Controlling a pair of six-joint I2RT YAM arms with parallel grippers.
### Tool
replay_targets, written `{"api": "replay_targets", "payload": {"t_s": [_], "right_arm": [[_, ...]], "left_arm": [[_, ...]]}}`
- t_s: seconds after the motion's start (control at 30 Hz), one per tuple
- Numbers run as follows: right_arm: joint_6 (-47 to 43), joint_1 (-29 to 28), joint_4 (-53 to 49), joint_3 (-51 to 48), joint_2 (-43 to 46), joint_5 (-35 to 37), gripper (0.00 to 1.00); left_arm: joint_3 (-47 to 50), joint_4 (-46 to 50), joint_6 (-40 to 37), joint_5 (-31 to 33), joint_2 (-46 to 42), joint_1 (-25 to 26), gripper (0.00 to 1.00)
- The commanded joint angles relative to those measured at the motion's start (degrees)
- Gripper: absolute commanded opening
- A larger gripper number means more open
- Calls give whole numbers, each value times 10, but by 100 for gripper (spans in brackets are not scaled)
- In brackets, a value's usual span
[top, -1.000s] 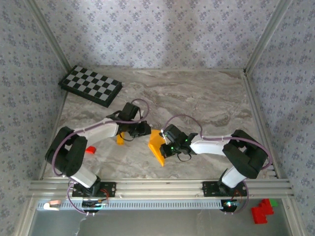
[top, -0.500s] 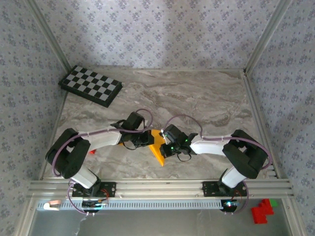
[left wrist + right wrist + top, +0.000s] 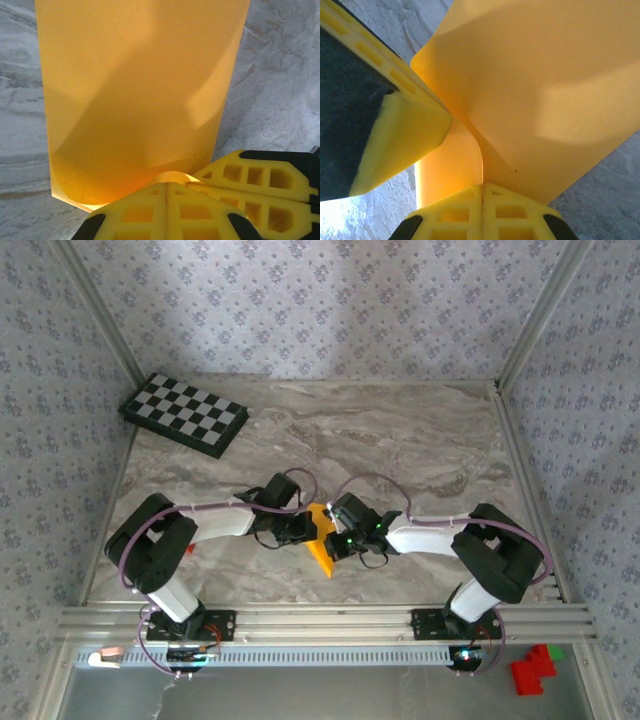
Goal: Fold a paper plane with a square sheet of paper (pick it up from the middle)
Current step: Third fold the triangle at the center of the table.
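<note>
Top view: the square sheet of paper (image 3: 321,552), creased narrower, sits at the near middle of the bench (image 3: 420,440), between the 2 arms. The left pincer (image 3: 300,528) is clenched empty at the sheet's left side. The right pincer (image 3: 334,540) is clenched on its right side, just beside the first. Left wrist view: the sheet's curled near edge runs up to the closed pads (image 3: 145,210). A checkered board (image 3: 185,415) lies at the far left.

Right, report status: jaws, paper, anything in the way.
Left jaws shut empty at the square sheet of paper, right jaws shut on it. Sheet curled at the right grip. Checkered board at far left, well apart.
</note>
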State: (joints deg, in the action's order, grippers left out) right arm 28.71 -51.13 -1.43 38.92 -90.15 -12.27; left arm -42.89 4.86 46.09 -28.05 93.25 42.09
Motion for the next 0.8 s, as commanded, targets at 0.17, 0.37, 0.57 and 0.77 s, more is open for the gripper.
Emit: {"api": "replay_targets", "payload": {"t_s": [0.17,0.37,0.57,0.77], "right_arm": [[9,-5,-42,-20,-34,20,5],[10,-7,-45,-19,-37,22,5],[10,-7,-47,-17,-37,22,5],[11,-7,-48,-16,-39,22,5]], "left_arm": [[17,15,-24,14,17,-4,0],[8,29,-25,8,-15,-4,0],[15,22,-3,-1,-39,16,2],[27,8,4,7,-25,20,2]]}}
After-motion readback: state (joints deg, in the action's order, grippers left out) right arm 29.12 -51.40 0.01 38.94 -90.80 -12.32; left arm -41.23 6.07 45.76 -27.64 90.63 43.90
